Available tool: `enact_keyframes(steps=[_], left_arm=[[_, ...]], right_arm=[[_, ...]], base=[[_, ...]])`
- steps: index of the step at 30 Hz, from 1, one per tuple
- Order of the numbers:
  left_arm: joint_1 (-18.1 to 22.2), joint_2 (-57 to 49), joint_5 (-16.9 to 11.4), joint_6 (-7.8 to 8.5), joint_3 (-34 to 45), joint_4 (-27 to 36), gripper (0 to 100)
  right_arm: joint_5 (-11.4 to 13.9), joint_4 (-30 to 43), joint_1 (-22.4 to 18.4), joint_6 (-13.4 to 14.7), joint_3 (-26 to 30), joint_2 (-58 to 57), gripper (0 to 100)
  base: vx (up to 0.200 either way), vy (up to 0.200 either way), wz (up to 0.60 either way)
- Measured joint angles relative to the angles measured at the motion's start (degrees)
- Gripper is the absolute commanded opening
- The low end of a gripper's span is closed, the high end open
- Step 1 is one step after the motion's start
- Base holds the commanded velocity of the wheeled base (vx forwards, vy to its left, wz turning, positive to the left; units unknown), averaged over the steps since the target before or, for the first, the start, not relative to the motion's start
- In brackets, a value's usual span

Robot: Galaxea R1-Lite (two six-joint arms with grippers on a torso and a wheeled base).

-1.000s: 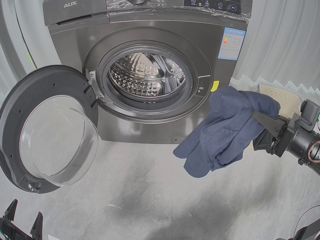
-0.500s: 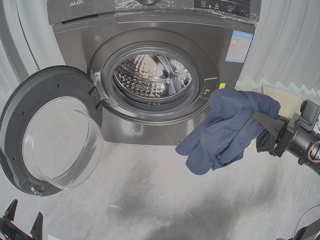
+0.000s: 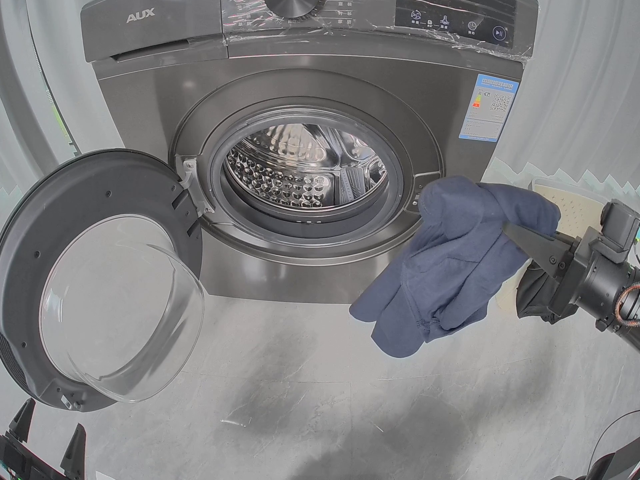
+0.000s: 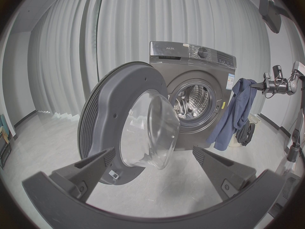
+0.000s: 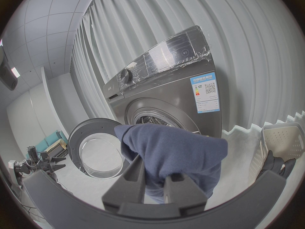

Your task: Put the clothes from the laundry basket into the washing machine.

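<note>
The washing machine bears a brand mark at upper left, touch icons at upper right, and a blue energy label with a QR code below them.

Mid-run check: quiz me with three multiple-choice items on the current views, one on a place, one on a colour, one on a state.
1. Where is the garment relative to the drum?
A) inside it
B) outside it, hanging from the right gripper
C) below it, flat on the floor

2. What colour is the garment?
A) red
B) white
C) dark blue

3. How is the washing machine door?
A) swung wide open
B) shut
C) missing

Answers: 1 B, the gripper is clamped on the cloth in mid-air; 2 C, it reads dark blue in every view; 3 A, it stands open at the left with the drum exposed.
</note>
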Motion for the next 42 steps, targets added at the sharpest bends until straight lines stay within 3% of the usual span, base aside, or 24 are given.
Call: enact_keyframes(steps=[8,17,26,29,34,42], left_arm=[[0.1,0.0,-0.1,1.17,0.0,0.0,100],[0.2,0.0,-0.1,1.17,0.0,0.0,100],[0.3,0.0,-0.8,0.65,-0.4,-1.7,100],[0.5,0.4,-3.5,0.76,-3.8,-2.6,100],[0.9,4.8,-10.9,1.44,-9.1,-3.4,100],[0.5,18.9,-21.8,2.21,-10.4,-8.4,100]], right_arm=[[-0.3,-0.1,1.3,0.0,0.0,0.1,0],[-6.2,-3.7,7.8,2.2,-3.0,4.6,0],[-7.4,-8.7,10.8,3.3,-5.8,11.3,0],[-7.3,-9.0,11.2,3.3,-6.6,12.8,0],[-7.2,-11.3,12.3,3.3,-8.1,15.3,0],[-7.2,-17.3,13.3,3.1,-9.8,19.7,0]], base=[[0.000,0.000,0.00],[0.000,0.000,0.00],[0.000,0.000,0.00],[0.000,0.000,0.00],[0.000,0.000,0.00],[0.000,0.000,0.00]])
